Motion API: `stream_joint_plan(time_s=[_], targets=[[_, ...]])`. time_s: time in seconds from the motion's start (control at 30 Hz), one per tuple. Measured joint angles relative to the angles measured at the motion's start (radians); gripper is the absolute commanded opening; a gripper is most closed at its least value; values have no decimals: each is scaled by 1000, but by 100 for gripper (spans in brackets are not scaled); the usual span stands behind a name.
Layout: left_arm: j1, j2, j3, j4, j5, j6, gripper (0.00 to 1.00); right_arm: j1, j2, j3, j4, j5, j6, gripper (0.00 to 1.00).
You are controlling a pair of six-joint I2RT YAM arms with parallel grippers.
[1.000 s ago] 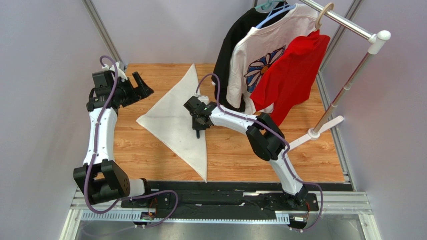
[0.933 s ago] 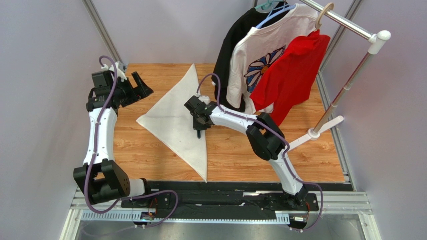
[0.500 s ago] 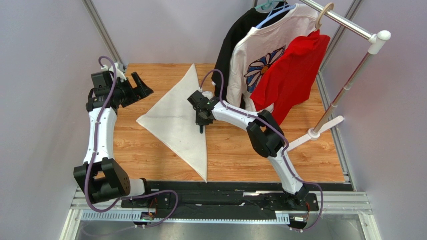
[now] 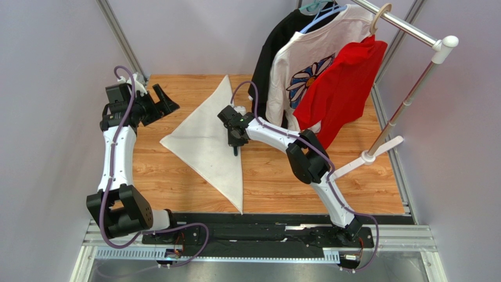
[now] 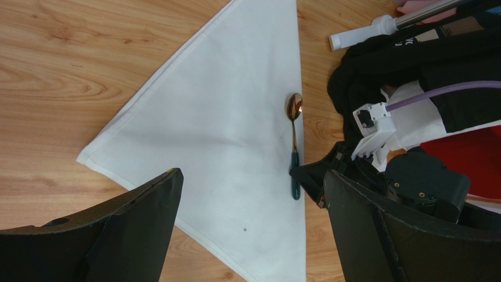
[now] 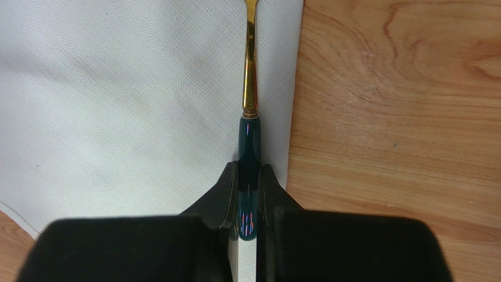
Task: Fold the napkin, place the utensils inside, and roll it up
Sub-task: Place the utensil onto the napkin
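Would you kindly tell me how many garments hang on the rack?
3: a black garment leftmost, the white flower-print T-shirt in the middle, a red shirt at right, overlapping; more may hide behind.

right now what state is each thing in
napkin: folded to a triangle, flat on the table
spoon: along the napkin's right edge, handle pinched
right gripper: shut on the spoon
left gripper: open, holding nothing
white t-shirt: hanging on the rack
red shirt: hanging on the rack
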Motion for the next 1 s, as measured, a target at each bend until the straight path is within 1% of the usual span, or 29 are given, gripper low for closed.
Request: stream_joint_plan(time_s=[0.2, 0.3, 0.33, 0.4, 0.47, 0.5, 0.6, 0.7, 0.83, 0.97, 1.0], targets=[[5, 6, 0, 4, 10, -3, 99, 0, 6, 9, -10, -2, -2, 0], [5, 10, 0, 5, 16, -3, 99, 0, 8, 13, -14, -8, -3, 15], [5, 10, 0, 5, 16, -3, 99, 0, 8, 13, -14, -8, -6, 25], [5, 12, 0, 5, 15, -3, 99, 0, 8, 13, -14, -11, -10, 37], [5, 14, 0, 5, 14, -3, 99, 0, 7, 13, -16, -14, -18, 43], [5, 18, 0, 5, 14, -3, 99, 0, 7, 13, -14, -19, -24, 49], [5, 37, 0, 6, 13, -3, 98, 3, -3, 6, -6, -32, -39, 59], [5, 78, -2, 6, 5, -3, 98, 14, -42, -30, 13, -42, -67, 61], [5, 142, -9, -1, -22, -3, 96, 50, -163, -124, 38, -44, -106, 61], [3, 190, -10, -6, -65, 1, 94, 122, -354, -300, 74, -44, -125, 60], [-3, 201, -10, -9, -78, 2, 93, 147, -406, -355, 78, -45, -125, 58]])
